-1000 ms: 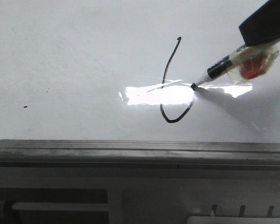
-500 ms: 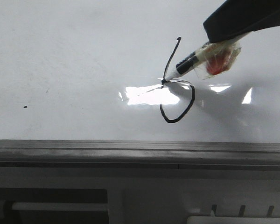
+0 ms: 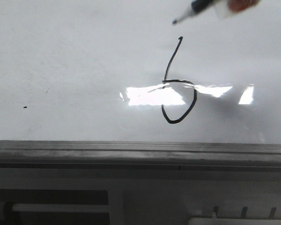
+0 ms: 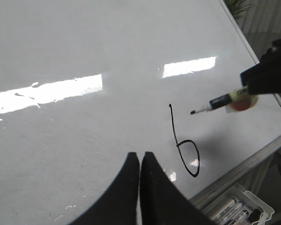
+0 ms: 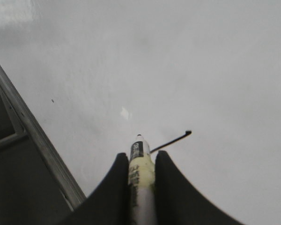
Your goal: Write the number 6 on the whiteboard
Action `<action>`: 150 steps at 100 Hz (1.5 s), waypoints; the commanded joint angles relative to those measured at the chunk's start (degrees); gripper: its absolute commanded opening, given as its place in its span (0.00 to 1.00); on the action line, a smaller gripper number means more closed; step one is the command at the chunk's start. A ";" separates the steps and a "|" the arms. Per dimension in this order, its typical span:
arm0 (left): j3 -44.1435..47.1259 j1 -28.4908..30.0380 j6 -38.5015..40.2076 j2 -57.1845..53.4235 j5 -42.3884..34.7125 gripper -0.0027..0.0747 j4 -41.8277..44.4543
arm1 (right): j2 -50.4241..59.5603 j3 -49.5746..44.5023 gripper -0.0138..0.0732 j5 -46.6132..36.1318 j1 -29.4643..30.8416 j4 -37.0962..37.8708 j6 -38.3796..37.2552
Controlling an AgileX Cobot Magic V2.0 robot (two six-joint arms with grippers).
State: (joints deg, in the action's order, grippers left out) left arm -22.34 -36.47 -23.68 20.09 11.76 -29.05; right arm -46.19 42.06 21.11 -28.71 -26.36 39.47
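Note:
The number 6 [image 3: 178, 82] is drawn in thin black line on the whiteboard [image 3: 75, 61], with its loop closed. It also shows in the left wrist view [image 4: 176, 140], and its top stroke shows in the right wrist view [image 5: 171, 140]. My right gripper [image 5: 139, 157] is shut on a marker [image 5: 139, 164] with a yellowish wrap. The marker tip [image 3: 175, 21] is off the board, beyond the top of the 6. In the left wrist view the marker [image 4: 220, 101] hangs beside the 6. My left gripper [image 4: 140, 155] is shut and empty over the whiteboard [image 4: 84, 131].
A grey metal frame edge [image 3: 131, 152] runs along the board's near side. A tray of spare markers [image 4: 239, 208] sits below that edge. A tiny black dot [image 3: 25, 107] marks the board at left. Bright glare [image 3: 154, 96] lies across the loop.
The marker drew the top of the loop leftward to the stem, closing the 6. It then lifted off the board and moved up and away.

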 commanded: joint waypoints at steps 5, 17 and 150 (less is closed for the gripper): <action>-1.52 0.18 0.28 2.55 -4.34 0.02 -0.92 | 2.73 2.84 0.09 1.65 -0.39 -0.28 0.46; -3.87 0.08 -3.49 8.01 0.47 0.22 -0.69 | 1.66 2.84 0.09 7.74 -0.39 -0.28 0.46; -25.49 -20.26 -29.92 45.68 10.07 0.17 -8.52 | -4.14 3.10 0.09 3.59 -17.08 -0.17 3.20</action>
State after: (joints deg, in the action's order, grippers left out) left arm -46.07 -56.52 -54.22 65.65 24.63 -35.90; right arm -50.66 43.03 29.17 -45.74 -24.80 42.10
